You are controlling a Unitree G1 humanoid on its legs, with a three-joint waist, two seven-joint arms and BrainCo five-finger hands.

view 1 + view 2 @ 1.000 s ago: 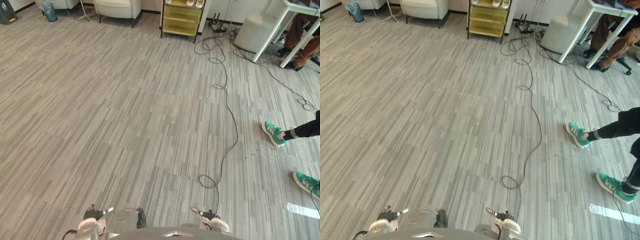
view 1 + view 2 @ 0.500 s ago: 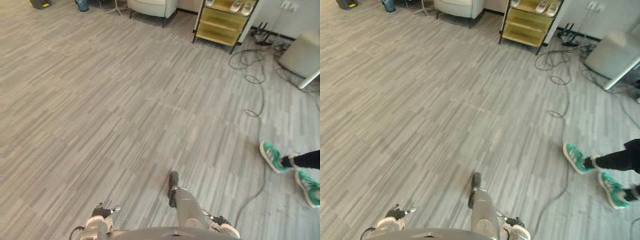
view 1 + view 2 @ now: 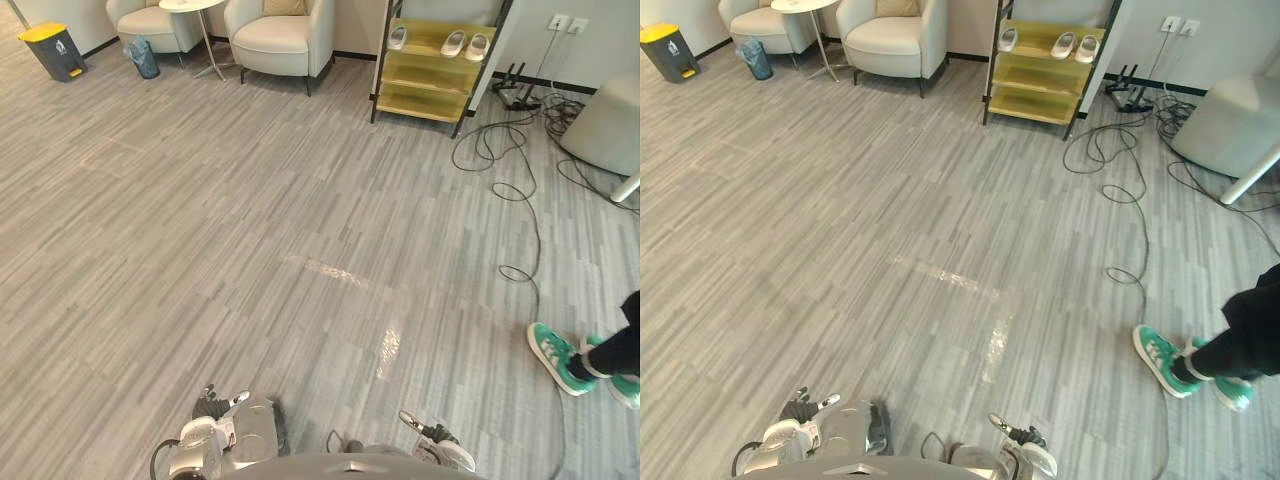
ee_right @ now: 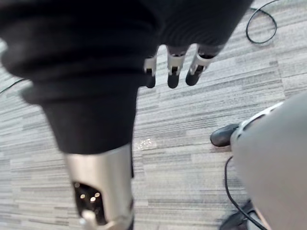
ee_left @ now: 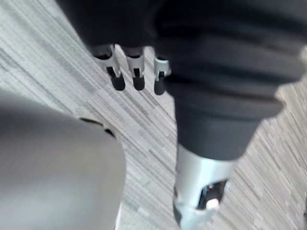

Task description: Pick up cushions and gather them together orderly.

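My left hand (image 5: 211, 62) wears a dark ribbed cover across the upper right of its wrist view, with silver, dark-tipped fingers (image 5: 117, 76) and a silver thumb (image 5: 196, 187) lower right. My right hand (image 4: 86, 57) matches, its cover upper left.

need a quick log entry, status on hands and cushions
Left hand open, empty. Right hand open, empty. Tan cushion on far armchair, untouched. Person's shoe off right.

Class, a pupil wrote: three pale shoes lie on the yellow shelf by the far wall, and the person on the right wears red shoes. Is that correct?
Not quite. The person's shoes are green, not red, as the left eye view shows. The three pale shoes do lie on the yellow shelf by the far wall.
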